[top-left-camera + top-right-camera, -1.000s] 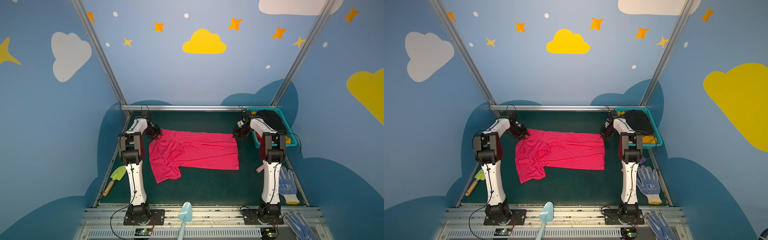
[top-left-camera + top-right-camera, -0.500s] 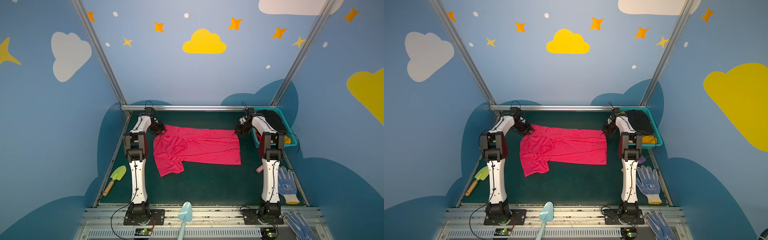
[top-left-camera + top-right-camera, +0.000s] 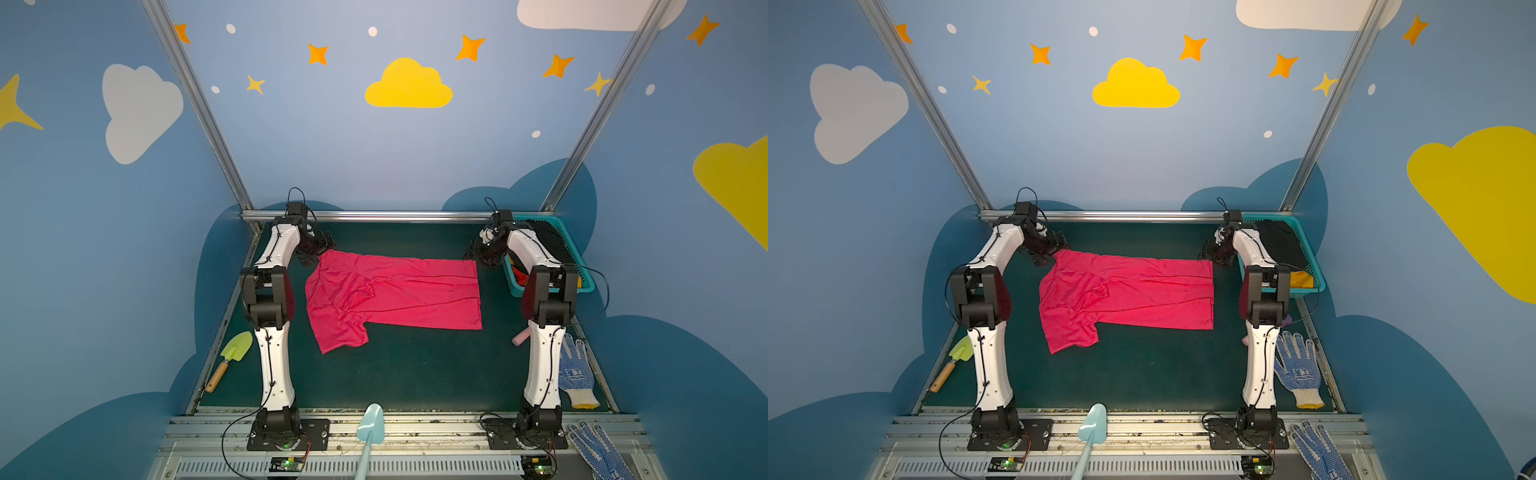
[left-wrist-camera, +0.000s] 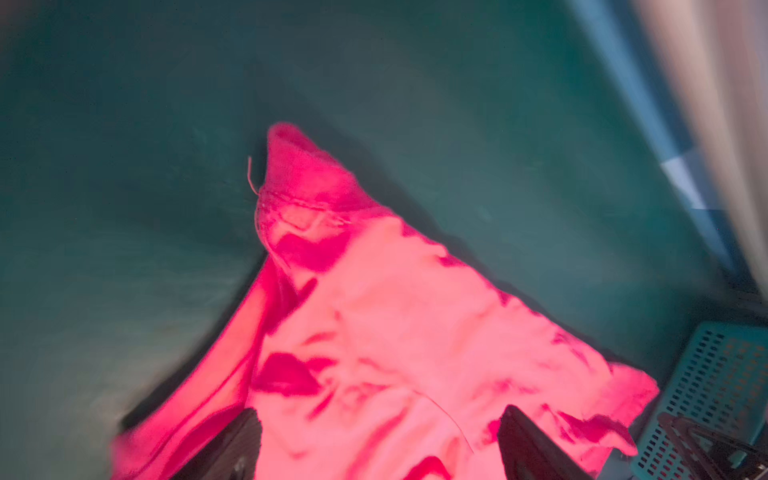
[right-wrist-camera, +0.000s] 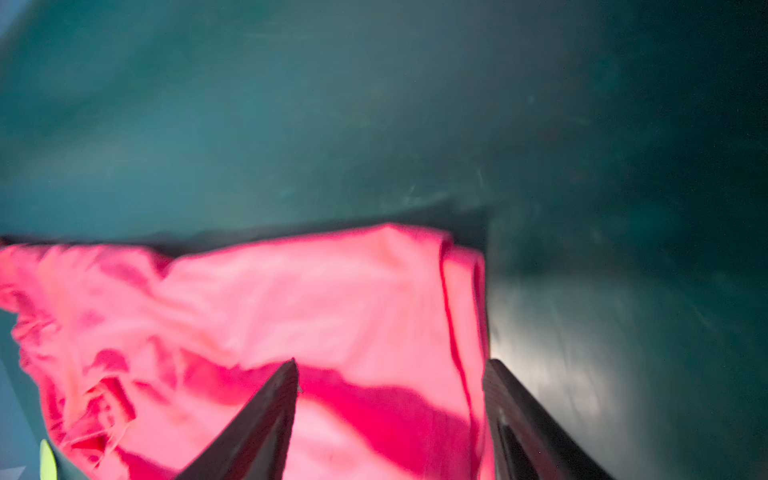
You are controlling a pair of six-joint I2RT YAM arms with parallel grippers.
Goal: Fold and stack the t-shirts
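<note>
Green matting [image 3: 395, 374] carries the pink-red t-shirt [image 3: 395, 291], spread out and creased, one sleeve jutting forward. At its far corners the left gripper [image 4: 378, 410] and right gripper [image 5: 390, 361] hang, jaws apart.

Both wrist views show the pink t-shirt [image 4: 415, 353] blurred.

We see two matching arms. The left arm [image 3: 274, 365] and right arm [image 3: 540, 365] have smooth white shells on the long links and black housings at the joints. Thin black cables [image 3: 222, 441] trail from them. Each is fixed to a black base plate [image 3: 312, 440] with silver screws. The left hand [image 3: 321, 250] and right hand [image 3: 478, 254] are black.
</note>
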